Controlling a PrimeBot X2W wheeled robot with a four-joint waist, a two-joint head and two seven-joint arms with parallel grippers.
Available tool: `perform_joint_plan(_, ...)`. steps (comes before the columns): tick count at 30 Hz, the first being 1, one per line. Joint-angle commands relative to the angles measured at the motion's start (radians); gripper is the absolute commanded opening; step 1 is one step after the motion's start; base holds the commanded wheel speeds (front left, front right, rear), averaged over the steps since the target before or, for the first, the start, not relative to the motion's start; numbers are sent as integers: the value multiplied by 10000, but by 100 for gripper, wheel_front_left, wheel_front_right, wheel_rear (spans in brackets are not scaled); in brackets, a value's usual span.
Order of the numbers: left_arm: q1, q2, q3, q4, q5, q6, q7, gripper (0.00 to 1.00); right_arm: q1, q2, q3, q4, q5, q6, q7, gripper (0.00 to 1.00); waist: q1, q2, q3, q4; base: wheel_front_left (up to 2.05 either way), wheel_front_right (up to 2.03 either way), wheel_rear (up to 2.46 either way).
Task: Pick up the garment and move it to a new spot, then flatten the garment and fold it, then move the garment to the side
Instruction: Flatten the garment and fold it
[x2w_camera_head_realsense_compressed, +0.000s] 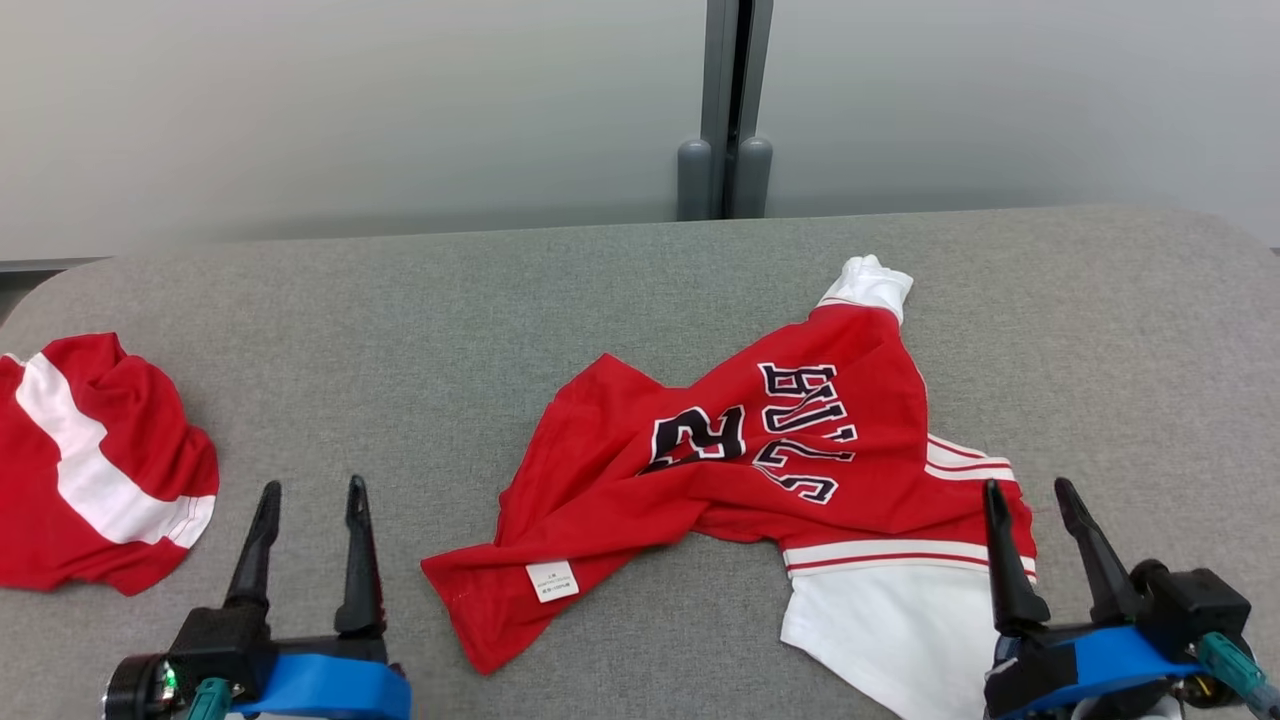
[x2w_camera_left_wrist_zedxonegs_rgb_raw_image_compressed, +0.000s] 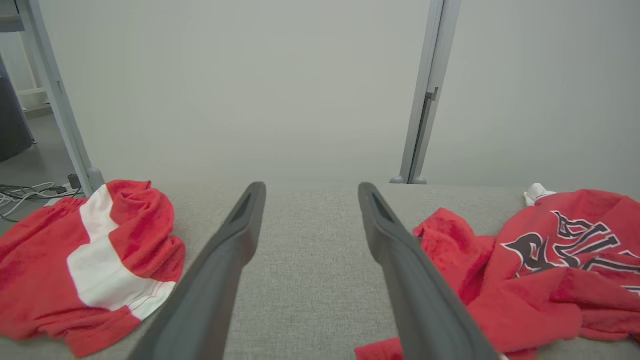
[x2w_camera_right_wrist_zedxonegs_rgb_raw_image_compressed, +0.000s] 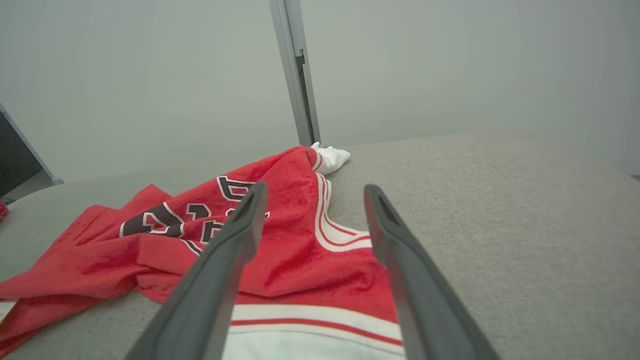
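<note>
Plainly, the flattening has not begun. The red jersey (x2w_camera_head_realsense_compressed: 760, 450) lies crumpled on the grey bench (x2w_camera_head_realsense_compressed: 400, 300), a little right of centre. Its body is twisted, so the dark lettering runs askew and a white label (x2w_camera_head_realsense_compressed: 552, 580) shows on the turned-up near corner. A white sleeve end (x2w_camera_head_realsense_compressed: 872, 285) pokes out at the far side, and a white panel (x2w_camera_head_realsense_compressed: 890, 620) spreads towards the robot at the near right. A second red-and-white garment (x2w_camera_head_realsense_compressed: 90, 460) sits bunched at the far left of the bench, well apart from the jersey.

The left pincer (x2w_camera_head_realsense_compressed: 312, 488) stands released, its fingers spread with nothing between them. It is over bare bench between the two garments, and the jersey's near corner is just beside it. The right pincer (x2w_camera_head_realsense_compressed: 1027, 485) is likewise released and empty. It is poised over the jersey's striped edge at the near right, with its tips clear of the cloth.

Judging from how the jersey lies, the step in hand is either the first pick and move or the start of the spreading out; the pictures alone do not settle which. Either way, the next move calls for the right pincer alone to come down on the jersey. It would take the near end of the white panel. It should pinch a single layer, then draw away to pull out the twist before any fold is tried.
</note>
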Motion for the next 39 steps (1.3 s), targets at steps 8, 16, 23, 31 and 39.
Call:
perform_joint_plan(8,203,49,299,335,345,20,-26,100,565,-21,-352,573,-579,1,6,100,0,0,-110,-44,0,0,0)
perform_joint_plan(16,161,-51,333,379,369,-92,-26,100,413,-14,-493,1333,-852,1,374,100,0,0,-97,-34,0,0,0)
perform_joint_plan(23,-56,-105,235,374,385,-186,-27,100,283,-13,-466,2464,-811,1,713,100,0,0,-19,178,0,0,0)
perform_joint_plan(31,49,-155,263,288,343,-160,-26,100,403,4,66,3582,-119,4,550,100,0,0,108,242,0,0,0)
perform_joint_plan(39,-62,-171,213,296,364,-119,-26,100,4,50,922,3904,546,24,189,15,0,0,166,151,0,0,0)
